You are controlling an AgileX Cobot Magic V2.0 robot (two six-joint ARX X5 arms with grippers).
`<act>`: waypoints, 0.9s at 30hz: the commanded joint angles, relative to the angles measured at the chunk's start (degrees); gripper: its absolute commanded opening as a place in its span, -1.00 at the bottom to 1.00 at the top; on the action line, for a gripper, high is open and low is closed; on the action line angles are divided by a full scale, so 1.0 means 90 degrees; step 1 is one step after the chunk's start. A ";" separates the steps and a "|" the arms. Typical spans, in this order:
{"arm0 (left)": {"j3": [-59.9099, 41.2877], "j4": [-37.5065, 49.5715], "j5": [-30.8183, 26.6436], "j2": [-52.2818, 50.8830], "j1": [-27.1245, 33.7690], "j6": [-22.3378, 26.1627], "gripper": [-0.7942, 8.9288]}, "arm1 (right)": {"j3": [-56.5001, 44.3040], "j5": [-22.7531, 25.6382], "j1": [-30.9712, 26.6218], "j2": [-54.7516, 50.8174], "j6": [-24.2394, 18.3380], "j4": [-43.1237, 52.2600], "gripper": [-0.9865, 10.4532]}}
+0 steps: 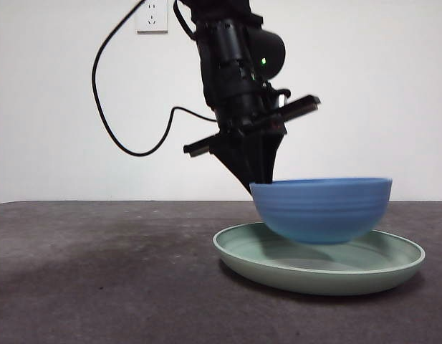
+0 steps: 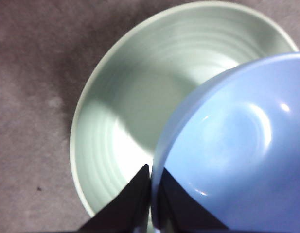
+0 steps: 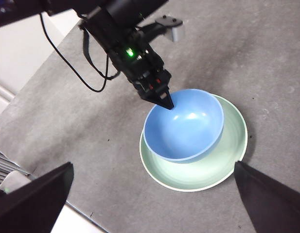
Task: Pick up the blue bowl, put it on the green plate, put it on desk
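The blue bowl (image 1: 322, 209) hangs just above the green plate (image 1: 328, 265), which rests on the desk (image 1: 99, 272). My left gripper (image 1: 255, 185) is shut on the bowl's rim at its left side and holds it level. In the left wrist view the gripper (image 2: 152, 182) pinches the rim of the bowl (image 2: 237, 150) over the plate (image 2: 135, 107). In the right wrist view the bowl (image 3: 185, 124) sits over the plate (image 3: 222, 165) with the left gripper (image 3: 168, 103) on its rim. My right gripper (image 3: 154, 194) is open, high above the desk.
A black cable (image 1: 113, 107) loops from the left arm toward a wall socket (image 1: 151, 16). In the right wrist view the desk's edge (image 3: 81, 216) runs well away from the plate.
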 commanded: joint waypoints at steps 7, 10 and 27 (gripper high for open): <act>0.0223 0.0029 -0.0350 0.0350 -0.0124 0.0100 -0.81 | 0.0117 -0.0005 0.0010 0.0032 -0.0041 0.0041 0.15; 0.0223 0.0039 -0.0347 0.0352 -0.0131 0.0216 -0.77 | 0.0117 -0.0005 0.0010 0.0032 -0.0041 0.0041 0.15; 0.2373 -0.1358 -0.0313 0.0250 0.0131 0.0092 0.25 | 0.0117 -0.0007 0.0010 0.0032 -0.0049 0.0036 0.15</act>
